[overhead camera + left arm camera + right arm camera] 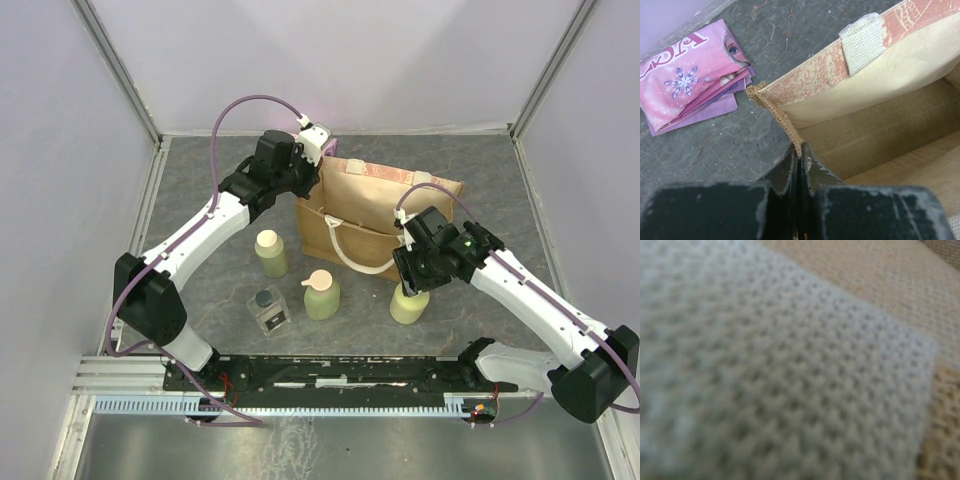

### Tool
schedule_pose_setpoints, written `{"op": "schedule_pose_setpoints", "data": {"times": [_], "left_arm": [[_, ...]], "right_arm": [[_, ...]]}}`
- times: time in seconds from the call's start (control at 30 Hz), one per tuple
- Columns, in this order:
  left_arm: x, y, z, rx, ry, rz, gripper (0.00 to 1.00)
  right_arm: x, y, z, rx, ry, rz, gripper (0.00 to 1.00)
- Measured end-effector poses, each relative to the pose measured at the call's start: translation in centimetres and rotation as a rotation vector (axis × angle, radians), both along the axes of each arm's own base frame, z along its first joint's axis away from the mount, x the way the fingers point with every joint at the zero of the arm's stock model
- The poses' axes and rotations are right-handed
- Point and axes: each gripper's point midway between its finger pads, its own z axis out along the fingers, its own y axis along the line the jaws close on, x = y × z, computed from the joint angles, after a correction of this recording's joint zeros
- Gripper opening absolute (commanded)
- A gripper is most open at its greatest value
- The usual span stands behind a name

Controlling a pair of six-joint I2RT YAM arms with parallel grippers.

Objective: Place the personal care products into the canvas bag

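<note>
Cream webbing [780, 365] is being pressed almost against the right wrist lens. Its blurred weave is filling the view, with coarser tan cloth showing at the far right edge. No fingers are being shown there, so whether the right gripper [411, 278] is open or closed cannot be told. Seen from above, it is being held against the front wall of the canvas bag [375, 200], beside the rope handle [350, 255]. One yellow-green bottle [409, 305] is standing directly beneath it, partly hidden.

Left gripper [800, 167]: the fingers are being held pinched together on the bag's rim at its corner, with the frayed jute edge caught between them. Beyond the fingertips and to their right, the bag's mouth is standing open — pale lining, and a cream strap patch [862, 42] on the reddish printed band. To this gripper's left, a pink printed packet [690, 82] is lying flat on the grey table [765, 145].

Well apart from both grippers and outside the bag, three items are standing upright — a capped yellow-green bottle [270, 253], a pump-top bottle [322, 295] and a clear square bottle [268, 310] with a dark cap.
</note>
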Motion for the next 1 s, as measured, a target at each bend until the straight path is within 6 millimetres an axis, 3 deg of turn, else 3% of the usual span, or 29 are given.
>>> {"op": "schedule_pose_setpoints", "data": {"times": [0.27, 0.63, 0.87, 1.0], "left_arm": [[0.0, 0.0, 0.0, 0.000, 0.000, 0.000, 0.03], [0.0, 0.0, 0.0, 0.001, 0.000, 0.002, 0.03], [0.0, 0.0, 0.0, 0.001, -0.001, 0.002, 0.03], [0.0, 0.0, 0.0, 0.002, -0.001, 0.003, 0.03]], "right_arm": [[-0.4, -0.2, 0.0, -0.014, 0.018, 0.004, 0.46], [0.1, -0.3, 0.1, -0.029, -0.007, -0.009, 0.00], [-0.1, -0.7, 0.4, -0.043, -0.004, -0.022, 0.00], [-0.7, -0.7, 1.9, -0.040, 0.013, -0.011, 0.00]]}}
